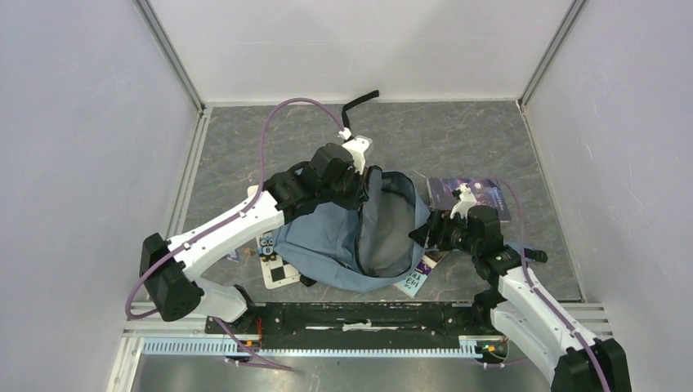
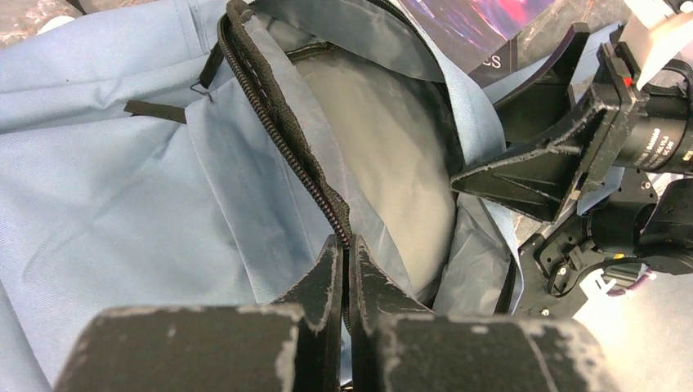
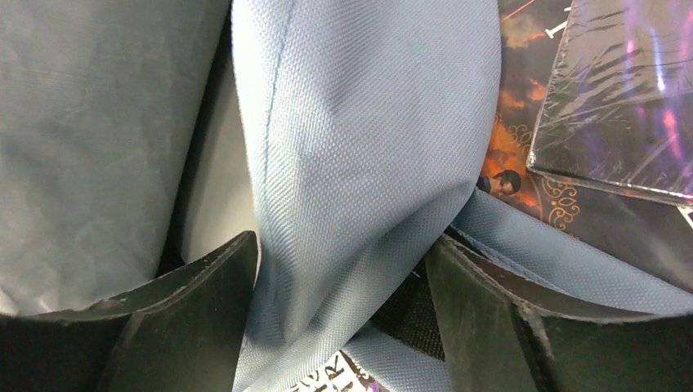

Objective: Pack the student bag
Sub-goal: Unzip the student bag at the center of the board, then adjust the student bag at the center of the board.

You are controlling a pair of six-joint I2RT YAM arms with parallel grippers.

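The student bag, grey-blue with a black zip, lies in the middle of the table with its mouth open and its grey lining showing. My left gripper is shut on the bag's black zip edge at the far rim; in the left wrist view the jaws pinch the zip. My right gripper is at the bag's right rim. In the right wrist view its jaws stand wide apart with a fold of blue bag fabric between them.
A dark purple shrink-wrapped book lies right of the bag, and shows in the right wrist view over an orange-printed cover. A printed card sticks out under the bag's right side. A checkered card lies at its left.
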